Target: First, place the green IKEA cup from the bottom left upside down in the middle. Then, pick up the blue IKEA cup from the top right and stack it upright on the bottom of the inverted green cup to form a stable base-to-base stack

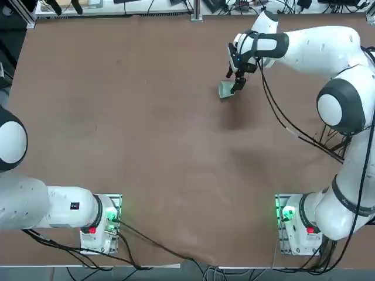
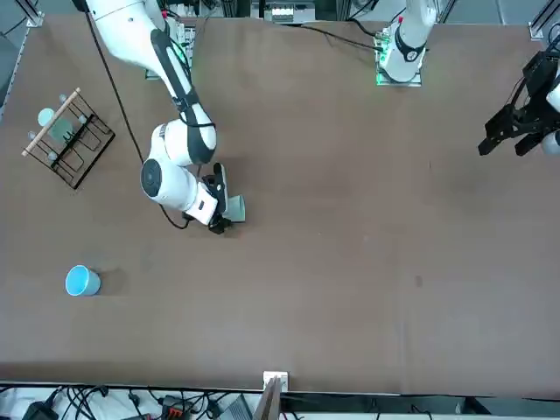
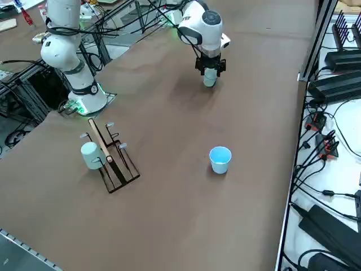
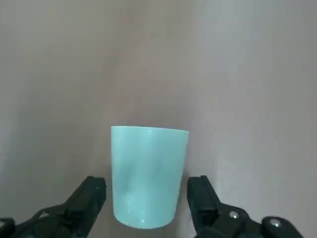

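The right gripper (image 4: 146, 198), its fingers spread apart either side of the green IKEA cup (image 4: 147, 176) without clamping it, hovered at mid-table, apparently to seat the cup as a base, while the blue IKEA cup (image 3: 220, 159) waited upright well apart.

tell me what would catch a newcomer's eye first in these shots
First, the working arm's right gripper, its open fingers either side of the green IKEA cup without touching it, in the far right part of the table in the top view. Next, the blue IKEA cup standing upright and alone on the brown table, its mouth up. Beside it, a black wire rack holds another pale cup.
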{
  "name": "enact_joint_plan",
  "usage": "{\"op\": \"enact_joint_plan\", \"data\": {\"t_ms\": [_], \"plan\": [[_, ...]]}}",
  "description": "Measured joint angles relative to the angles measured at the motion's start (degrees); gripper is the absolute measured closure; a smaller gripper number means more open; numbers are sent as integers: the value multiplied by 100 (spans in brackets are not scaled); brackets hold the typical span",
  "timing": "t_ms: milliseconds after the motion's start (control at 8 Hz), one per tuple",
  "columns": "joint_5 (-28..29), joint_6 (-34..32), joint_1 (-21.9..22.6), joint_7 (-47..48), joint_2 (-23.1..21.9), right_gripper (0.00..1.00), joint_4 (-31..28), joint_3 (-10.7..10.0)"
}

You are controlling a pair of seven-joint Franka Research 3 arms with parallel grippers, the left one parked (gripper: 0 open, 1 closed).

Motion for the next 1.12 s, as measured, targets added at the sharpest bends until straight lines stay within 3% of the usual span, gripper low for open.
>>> {"op": "enact_joint_plan", "data": {"t_ms": [1125], "plan": [[396, 567, 0, -130, -3, 0, -376, 3]]}}
